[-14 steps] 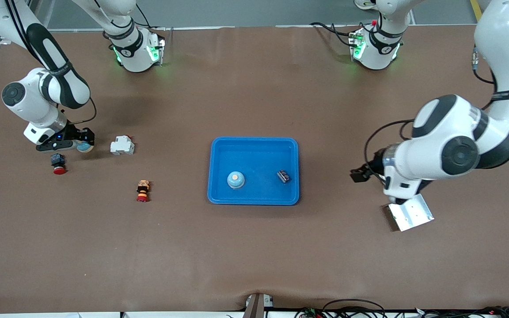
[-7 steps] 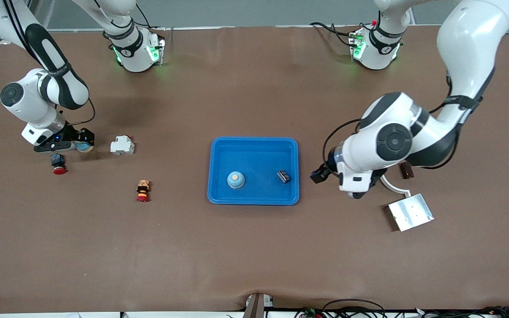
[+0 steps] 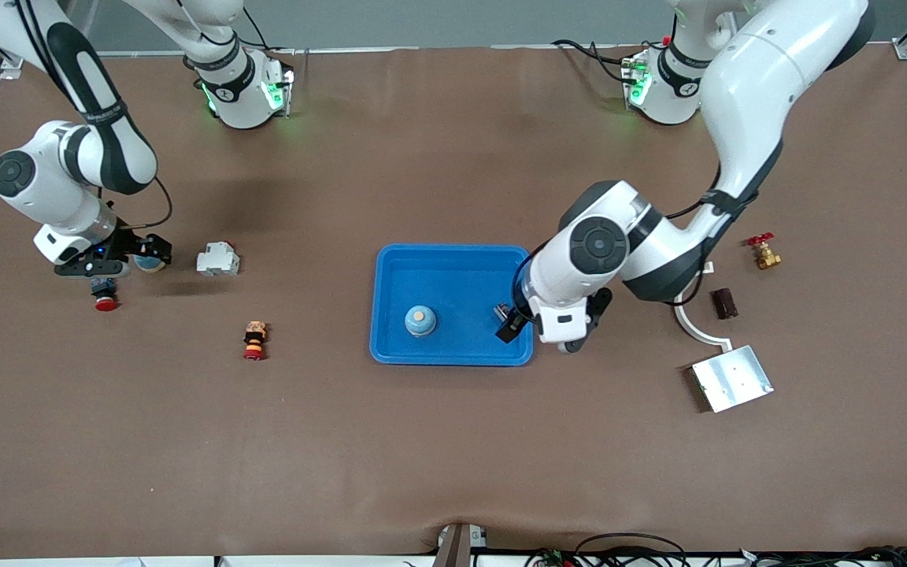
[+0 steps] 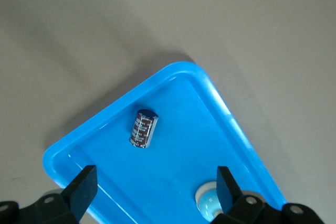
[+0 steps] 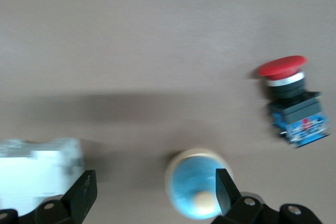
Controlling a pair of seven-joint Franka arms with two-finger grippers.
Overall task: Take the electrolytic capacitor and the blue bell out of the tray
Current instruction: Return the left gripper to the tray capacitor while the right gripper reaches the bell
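Over the blue tray (image 3: 453,256), the left gripper (image 3: 507,324) hangs open above the capacitor (image 4: 143,128); right gripper (image 3: 146,256), open, hangs above a bell (image 5: 198,182).

A brown table (image 3: 422,441) is seen carrying a blue tray (image 3: 453,356) (roughly central), a white block (image 3: 217,259), two red push buttons (image 3: 105,299) (image 3: 253,340), a metal plate (image 3: 732,378) and a brass valve (image 3: 764,253).

A brown mat covers the table (image 3: 438,441) (grey floor along its top edge).
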